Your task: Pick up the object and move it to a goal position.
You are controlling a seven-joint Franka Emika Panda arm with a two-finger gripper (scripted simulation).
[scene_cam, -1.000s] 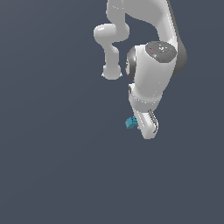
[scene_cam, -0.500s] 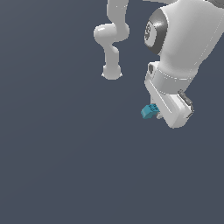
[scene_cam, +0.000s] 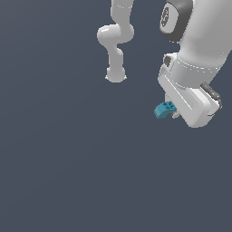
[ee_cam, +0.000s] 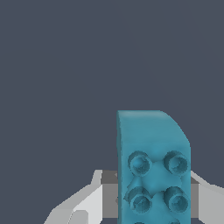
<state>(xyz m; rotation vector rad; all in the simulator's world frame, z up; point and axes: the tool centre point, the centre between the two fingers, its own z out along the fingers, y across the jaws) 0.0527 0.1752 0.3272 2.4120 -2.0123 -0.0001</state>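
Teal block (scene_cam: 163,109) clamped in gripper (scene_cam: 172,113), plain grey background all round

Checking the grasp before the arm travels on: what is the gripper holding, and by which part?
The gripper holds the teal studded block by one end, between its fingers; the other end sticks out free.

surface: plain dark grey-blue floor (scene_cam: 59,172) | resting on it: white arm base (scene_cam: 115,74)
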